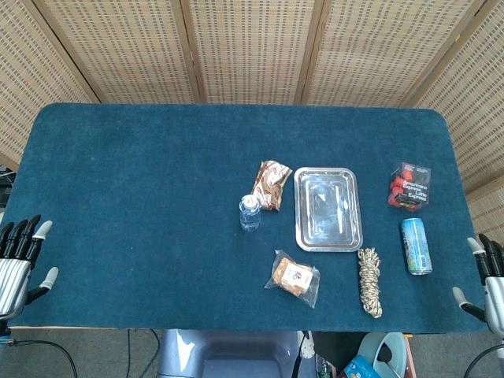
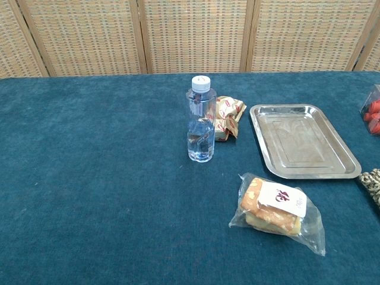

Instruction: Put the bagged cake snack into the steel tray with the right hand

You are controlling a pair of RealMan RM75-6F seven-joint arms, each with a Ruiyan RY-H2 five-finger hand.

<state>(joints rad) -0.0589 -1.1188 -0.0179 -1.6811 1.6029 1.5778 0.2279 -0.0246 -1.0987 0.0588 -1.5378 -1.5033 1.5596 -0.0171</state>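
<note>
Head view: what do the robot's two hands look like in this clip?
Both are humanoid hands with black fingers tipped in pale grey pads. The left hand has a ribbed silver-grey metal palm; the right hand shows a similar pale grey body. A dark cable loops below each, near the frame's bottom corners. The chest view shows neither.

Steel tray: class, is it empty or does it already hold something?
Empty. The steel tray shows only bare metal in both views; the bagged cake snack lies on the cloth outside it.

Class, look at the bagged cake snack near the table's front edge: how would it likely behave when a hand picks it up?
The bagged cake snack sits in loose clear film, so the wrapper probably crinkles and slips. The cake looks soft, likely light and easily squashed. Lying flat, it shouldn't roll.
</note>
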